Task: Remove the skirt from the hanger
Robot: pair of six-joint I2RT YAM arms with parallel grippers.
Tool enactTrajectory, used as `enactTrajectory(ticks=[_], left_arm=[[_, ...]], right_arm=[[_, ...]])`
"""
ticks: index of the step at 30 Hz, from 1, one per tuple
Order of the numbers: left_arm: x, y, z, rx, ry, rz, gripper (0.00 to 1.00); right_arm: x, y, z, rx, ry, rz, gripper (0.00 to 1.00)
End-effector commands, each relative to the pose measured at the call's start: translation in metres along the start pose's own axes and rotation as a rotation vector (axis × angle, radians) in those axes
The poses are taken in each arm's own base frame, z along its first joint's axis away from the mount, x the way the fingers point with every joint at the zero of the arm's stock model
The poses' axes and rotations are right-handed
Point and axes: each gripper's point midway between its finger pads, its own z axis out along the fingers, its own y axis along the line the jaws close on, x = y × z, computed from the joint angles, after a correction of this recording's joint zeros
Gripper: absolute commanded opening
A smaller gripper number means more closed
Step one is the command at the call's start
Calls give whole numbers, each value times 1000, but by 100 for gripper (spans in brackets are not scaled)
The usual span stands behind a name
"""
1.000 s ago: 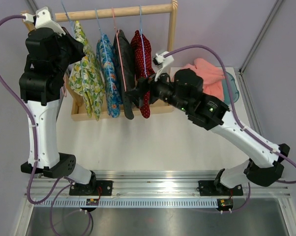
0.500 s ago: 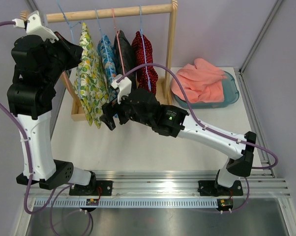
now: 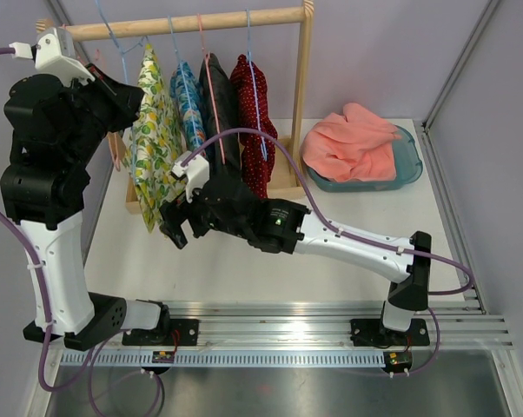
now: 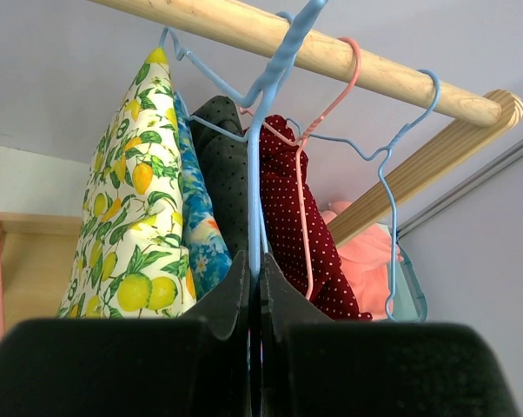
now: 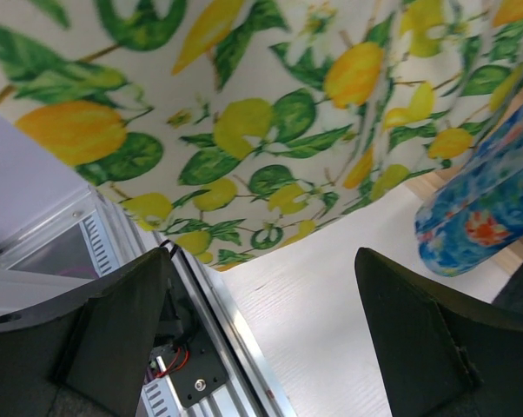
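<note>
Our left gripper [image 4: 254, 300] is pinched tight on the blue hanger [image 4: 254, 200]. Our right gripper [image 5: 266, 304] gapes wide and empty beneath the hem of the lemon-print skirt [image 5: 244, 130], with the white table [image 5: 331, 347] below.

Skirt [image 3: 153, 148]: cream w/ yellow lemons & green leaves. Hanger [image 4: 254, 191]: light blue. Blue garment [image 3: 185, 113]: floral, orange bits. Black garment [image 4: 222, 165]: tiny pale dots. Red garment [image 3: 242, 95]: dark red w/ white polka dots. Second hanger [image 4: 301, 217]: pink. Rail [image 3: 192, 23]: pale wood. Tub [image 3: 411, 161]: teal; cloth [image 3: 353, 143] in it salmon pink. Table [image 3: 366, 208]: white. Cables [image 3: 244, 135]: purple.
</note>
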Motion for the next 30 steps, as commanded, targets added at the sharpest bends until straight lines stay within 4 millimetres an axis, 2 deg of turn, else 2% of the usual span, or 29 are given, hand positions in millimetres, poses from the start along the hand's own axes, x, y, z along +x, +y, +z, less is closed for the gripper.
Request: enactTrajectory(ticks=[1,6,11,16,18,22,23,26,27,28,29,30], left_arm=[[-22,-21,-7,93,-82,1,0],[-22,-22,-7,98,-79,-5,0],[-22,-24,-10,110,-82,-8,0],[-23,-26,-14,118,-82,-9,0],[-23,-27,-15,124,-83,-10,0],[-23,-26,-15,121,-84,-10,0],[-22,-25,-14,118,-81,-10,0],[-21,-23,-14,113,-82,-11,0],[-21,-24,-15,114,-85,-9,0],[-21,-23,-14,112,-86,-9,0],[-22,-23,-14,112,-90,-6,0],[-21,-22,-14,109,-89,-3,0]], right_arm=[[-21,20,0,-22,-74,26,95],[-11,31,6,-33,-57,24,95],[-9,29,11,-5,-67,21,93],[-10,12,18,86,-88,-10,89],[-12,3,20,140,-111,-13,83],[-18,-6,24,189,-154,-15,63],[-20,-5,24,188,-166,-13,53],[-19,-4,27,179,-171,-13,34],[-20,-3,27,176,-174,-10,22],[-18,-3,27,174,-171,-8,15],[-16,-1,26,166,-171,-4,1],[-13,-1,26,162,-167,-1,0]])
